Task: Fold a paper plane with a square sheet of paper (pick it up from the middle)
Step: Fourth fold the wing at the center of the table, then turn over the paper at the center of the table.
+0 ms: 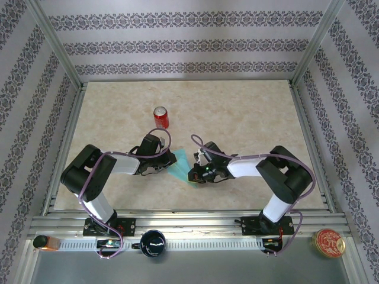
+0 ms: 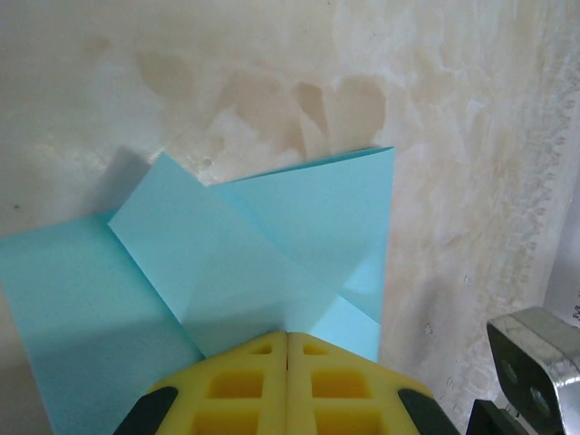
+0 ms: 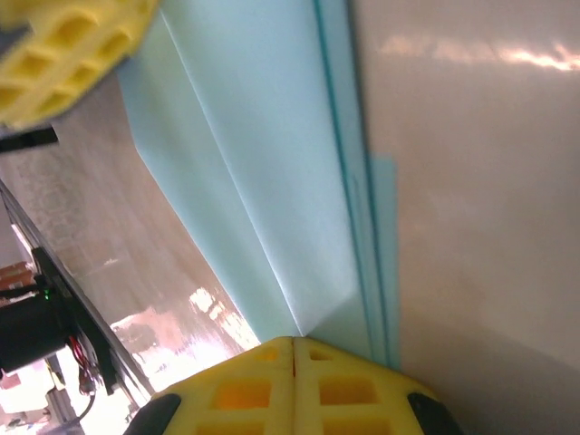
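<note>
The partly folded paper (image 1: pixel 180 161) lies mid-way across the table (image 1: pixel 249 118), with the can (image 1: pixel 160 117) at its 11 o'clock. The left gripper (image 1: pixel 167 165) meets the paper from 9 o'clock and the right gripper (image 1: pixel 193 175) from 4 o'clock. Both pincers are closed, with their tips touching the paper's edges. Whether either one pinches the paper, I cannot tell.

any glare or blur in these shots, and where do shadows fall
Right wrist: bright glare streaks on the table top right and lower left, paper edges slightly soft. Left wrist: the raised paper flap throws a grey shadow on the table to its left, focus decent. Top external: even light, sharp, no strong glare.
</note>
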Robot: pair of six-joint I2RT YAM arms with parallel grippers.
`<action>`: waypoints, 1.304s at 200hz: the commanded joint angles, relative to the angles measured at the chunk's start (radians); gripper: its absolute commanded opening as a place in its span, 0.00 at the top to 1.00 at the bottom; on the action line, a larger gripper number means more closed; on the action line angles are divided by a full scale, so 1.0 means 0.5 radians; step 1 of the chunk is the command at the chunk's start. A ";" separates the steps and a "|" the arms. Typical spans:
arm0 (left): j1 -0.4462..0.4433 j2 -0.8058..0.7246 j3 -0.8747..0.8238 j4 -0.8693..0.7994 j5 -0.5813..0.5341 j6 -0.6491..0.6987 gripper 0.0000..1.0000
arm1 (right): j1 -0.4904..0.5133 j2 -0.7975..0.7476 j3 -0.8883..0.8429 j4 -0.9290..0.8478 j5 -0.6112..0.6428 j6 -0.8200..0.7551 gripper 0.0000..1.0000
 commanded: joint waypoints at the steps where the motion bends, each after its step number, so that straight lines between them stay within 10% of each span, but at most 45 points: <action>1: 0.030 0.071 -0.052 -0.206 -0.141 0.036 0.96 | 0.030 -0.067 -0.169 -0.194 0.007 -0.038 0.95; 261: 0.050 -0.045 -0.108 -0.201 -0.152 -0.216 0.96 | 0.055 -0.439 -0.350 0.076 0.227 0.598 0.72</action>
